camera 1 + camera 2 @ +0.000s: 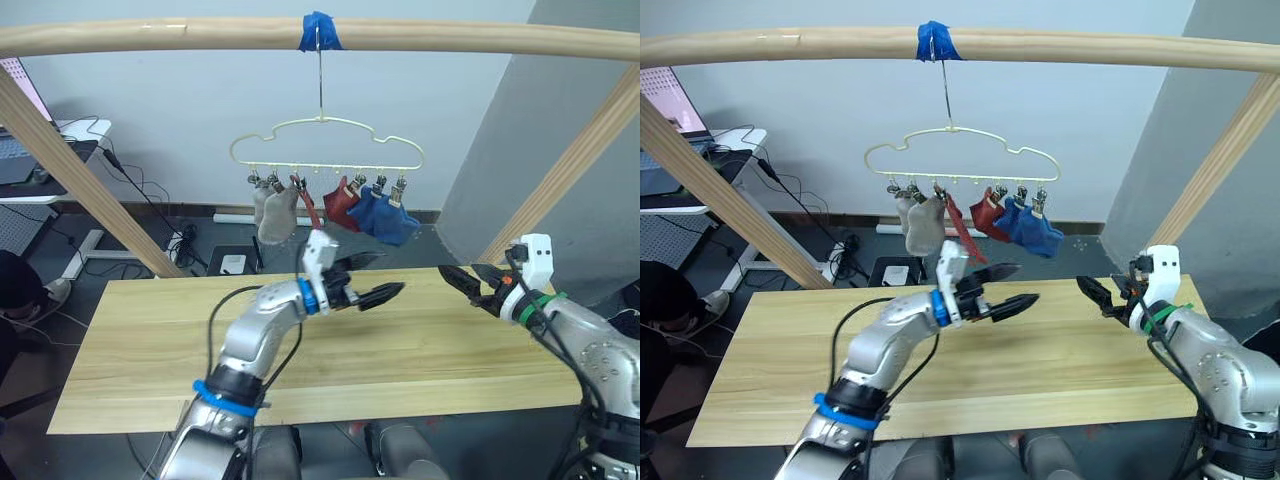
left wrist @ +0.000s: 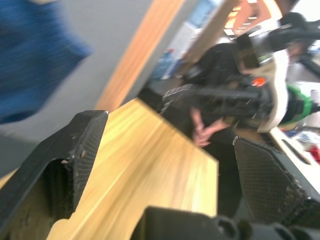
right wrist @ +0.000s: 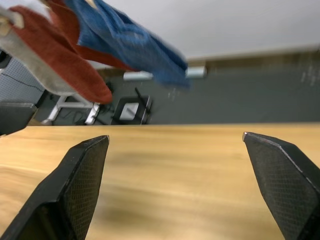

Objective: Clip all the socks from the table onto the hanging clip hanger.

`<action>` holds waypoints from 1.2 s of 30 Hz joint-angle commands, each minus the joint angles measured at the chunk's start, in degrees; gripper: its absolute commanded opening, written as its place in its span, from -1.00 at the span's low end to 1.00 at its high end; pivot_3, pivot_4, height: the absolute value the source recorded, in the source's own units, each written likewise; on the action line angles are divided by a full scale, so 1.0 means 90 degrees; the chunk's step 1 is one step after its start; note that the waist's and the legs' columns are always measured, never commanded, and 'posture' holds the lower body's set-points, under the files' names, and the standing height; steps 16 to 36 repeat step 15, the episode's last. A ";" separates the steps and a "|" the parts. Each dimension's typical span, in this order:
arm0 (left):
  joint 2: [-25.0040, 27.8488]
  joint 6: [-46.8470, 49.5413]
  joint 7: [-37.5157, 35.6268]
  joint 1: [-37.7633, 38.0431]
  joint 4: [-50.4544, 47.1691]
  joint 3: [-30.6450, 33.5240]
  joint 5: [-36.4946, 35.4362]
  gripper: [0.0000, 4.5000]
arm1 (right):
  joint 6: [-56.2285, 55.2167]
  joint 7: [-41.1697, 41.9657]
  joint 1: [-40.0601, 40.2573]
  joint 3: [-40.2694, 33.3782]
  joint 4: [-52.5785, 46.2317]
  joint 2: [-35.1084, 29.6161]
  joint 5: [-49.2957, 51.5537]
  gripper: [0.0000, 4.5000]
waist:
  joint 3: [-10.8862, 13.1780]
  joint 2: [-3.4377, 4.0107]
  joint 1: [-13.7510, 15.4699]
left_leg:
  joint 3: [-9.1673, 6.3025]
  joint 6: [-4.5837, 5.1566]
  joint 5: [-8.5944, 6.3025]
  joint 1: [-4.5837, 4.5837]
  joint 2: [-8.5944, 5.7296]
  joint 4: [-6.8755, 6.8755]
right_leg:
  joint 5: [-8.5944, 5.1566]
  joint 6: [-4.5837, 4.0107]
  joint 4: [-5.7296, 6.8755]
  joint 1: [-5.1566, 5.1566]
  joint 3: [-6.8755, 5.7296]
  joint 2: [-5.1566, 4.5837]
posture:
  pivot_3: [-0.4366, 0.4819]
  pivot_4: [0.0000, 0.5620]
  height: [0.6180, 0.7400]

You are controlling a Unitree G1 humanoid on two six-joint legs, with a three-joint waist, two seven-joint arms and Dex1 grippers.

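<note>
Main risk, as I judge it: either arm swinging up could bump the clip hanger (image 1: 327, 143) and shake loose the socks (image 1: 330, 208) already clipped along it, grey, red and blue, hanging above the table's (image 1: 150, 340) far edge; no sock lies on the tabletop. Left gripper (image 1: 377, 279) hovers over the table's middle, fingers apart, holding nothing. Right gripper (image 1: 466, 280) near the far right corner, fingers wide apart, empty too.

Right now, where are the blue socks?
The blue socks hang clipped at the right end of the clip hanger, beside the red socks, above the table's far edge, in the eye views.
</note>
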 commanded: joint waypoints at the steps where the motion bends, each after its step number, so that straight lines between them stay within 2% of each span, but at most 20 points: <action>1: 0.0924 0.0410 0.0237 0.0808 -0.0837 0.0796 -0.0055 0.99 | -0.2114 0.0889 0.0485 0.0837 0.0241 -0.0513 -0.1359 1.00 | -0.0001 0.0000 0.0021 | -0.0001 0.0000 0.0000 0.0000 0.0000 0.0001 | -0.0001 0.0002 0.0001 0.0000 -0.0001 0.0000 | -0.03 -0.50 1.00; 5: 0.2010 -0.0263 0.0554 0.1976 -0.0799 0.1574 0.0596 0.99 | -0.3344 0.1226 0.0863 0.0981 0.0775 -0.0358 -0.1743 1.00 | -0.0001 -0.0003 0.0073 | 0.0000 0.0000 -0.0001 0.0005 0.0003 0.0000 | -0.0002 0.0003 -0.0003 0.0003 -0.0001 -0.0001 | 0.06 -0.54 1.00; 9: 0.2395 -0.0636 0.0704 0.2692 -0.0382 0.2169 0.0734 0.99 | -0.4011 0.1184 0.1118 0.0960 0.1417 -0.0150 -0.2089 1.00 | -0.0013 -0.0015 0.0294 | 0.0002 -0.0001 -0.0001 0.0004 -0.0008 0.0001 | -0.0002 0.0002 -0.0006 0.0007 -0.0006 -0.0019 | 0.15 -0.59 1.00; 14: 0.2384 -0.0853 0.0684 0.2930 -0.0210 0.2370 0.0648 0.99 | -0.4215 0.1066 0.1229 0.0943 0.1916 0.0006 -0.2302 1.00 | -0.0030 -0.0038 0.0547 | 0.0002 0.0001 0.0002 0.0004 -0.0021 0.0007 | -0.0002 0.0002 -0.0009 0.0012 -0.0013 -0.0036 | 0.19 -0.61 1.00; 36: 0.2375 -0.0788 0.0633 0.2921 -0.0190 0.2360 0.0590 0.99 | -0.4243 0.1031 0.1221 0.0941 0.2000 0.0027 -0.2344 1.00 | -0.0030 -0.0038 0.0547 | 0.0003 0.0004 0.0004 0.0005 -0.0021 0.0007 | -0.0002 0.0002 -0.0009 0.0013 -0.0014 -0.0037 | 0.19 -0.61 1.00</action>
